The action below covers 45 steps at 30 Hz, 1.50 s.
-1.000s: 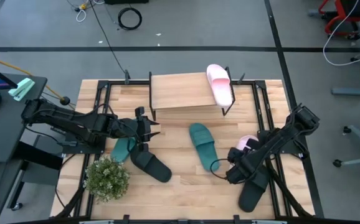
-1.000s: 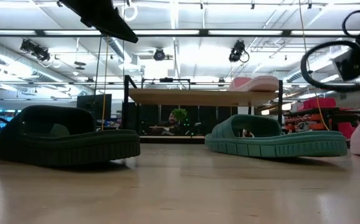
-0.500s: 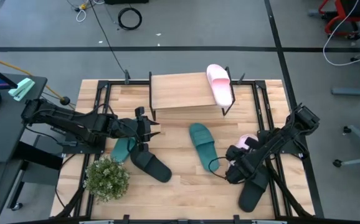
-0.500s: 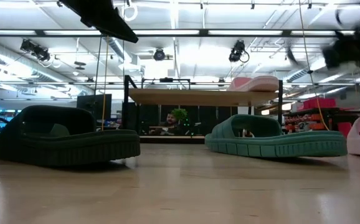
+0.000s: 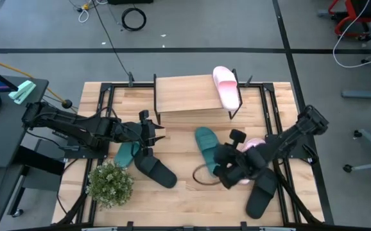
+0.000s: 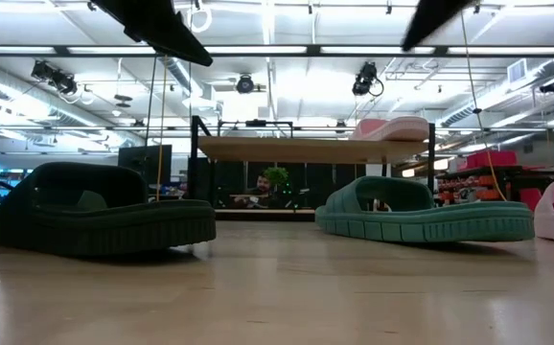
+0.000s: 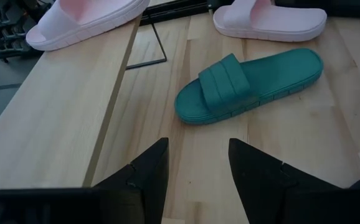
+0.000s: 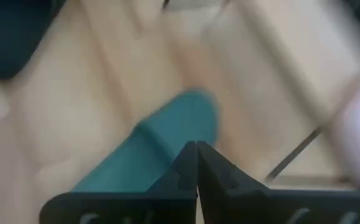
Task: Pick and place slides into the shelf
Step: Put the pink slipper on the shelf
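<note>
- The slides are judged light, rubbery and a little springy; a firm pinch on the broad strap or on a side edge of the sole is judged best, as flat soles offer little to grip.
- One pink slide is seen on the shelf, its toe end overhanging the plank's edge.
- A teal slide lies mid-table with ribbed strap and grooved sole edge; a second teal slide lies by the left gripper, touching a black slide.
- Another pink slide and a black slide are partly covered by the right arm.
- The left gripper is held open above the table near the shelf's leg.
- The right gripper is closed on nothing, beside the mid-table teal slide.
- The shelf is a pale wooden plank on thin black wire legs; a small plant stands at the table's near left.
</note>
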Tool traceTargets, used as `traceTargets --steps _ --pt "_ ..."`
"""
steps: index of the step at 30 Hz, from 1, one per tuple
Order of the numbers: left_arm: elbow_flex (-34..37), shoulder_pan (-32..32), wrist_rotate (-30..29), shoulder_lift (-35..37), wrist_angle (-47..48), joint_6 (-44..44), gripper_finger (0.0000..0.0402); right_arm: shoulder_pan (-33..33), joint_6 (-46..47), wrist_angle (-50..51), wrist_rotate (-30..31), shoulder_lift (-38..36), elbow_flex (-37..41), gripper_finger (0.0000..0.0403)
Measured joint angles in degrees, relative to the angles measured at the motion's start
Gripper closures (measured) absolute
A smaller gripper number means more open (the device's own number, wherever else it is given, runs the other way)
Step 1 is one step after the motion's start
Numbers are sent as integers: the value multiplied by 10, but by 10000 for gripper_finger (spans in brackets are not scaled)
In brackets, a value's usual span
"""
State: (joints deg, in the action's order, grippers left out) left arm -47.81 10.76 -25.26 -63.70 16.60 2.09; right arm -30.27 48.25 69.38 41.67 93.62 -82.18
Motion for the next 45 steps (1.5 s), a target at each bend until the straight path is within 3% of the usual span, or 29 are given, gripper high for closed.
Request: traceTargets --steps 5,13,18,26,31,37,45 --pt "0 0 0 0 8 0 230 19 66 2 -182 5 63 390" --pt "0 0 0 0 30 -3 230 5 183 69 -289 5 163 398" --pt "0 0 0 0 30 -4 230 4 171 82 -342 5 176 380" --pt "0 0 0 0 30 -4 230 5 151 79 -356 5 180 299" --pt "0 0 0 0 30 -4 230 5 148 82 -332 5 180 266" --pt "0 0 0 0 30 -6 230 5 147 89 -325 5 203 255" --pt "0 0 0 0 29 -31 230 5 156 85 -321 5 296 259"
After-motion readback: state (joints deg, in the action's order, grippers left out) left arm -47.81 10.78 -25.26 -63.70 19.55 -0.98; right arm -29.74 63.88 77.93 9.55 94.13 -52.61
